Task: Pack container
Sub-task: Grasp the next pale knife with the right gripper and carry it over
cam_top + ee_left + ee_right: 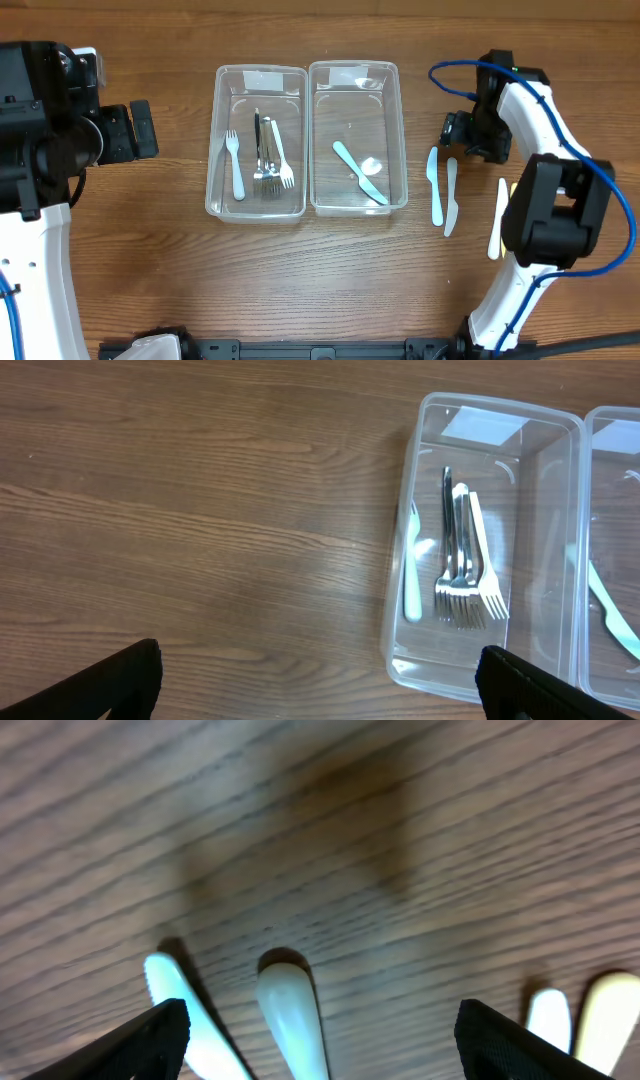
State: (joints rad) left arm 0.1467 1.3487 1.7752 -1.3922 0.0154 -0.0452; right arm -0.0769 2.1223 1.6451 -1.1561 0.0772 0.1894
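Open and empty, the right tool (322, 1042) hovers over the blue knife (434, 186) and white knife (451, 196), which lie side by side, so it may pinch both.

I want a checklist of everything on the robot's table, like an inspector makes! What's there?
Surface: wooden table.
Job's things: two clear tubs side by side. The left tub holds forks. The right tub holds a blue utensil. A blue knife, white knife and cream utensil lie right of the tubs.
Clutter: nothing seen.
Grippers: left gripper open, empty; right gripper open, empty, over the knives' far ends.
Cables: blue cable loops over the right arm.
Surroundings: black bar at the near edge.
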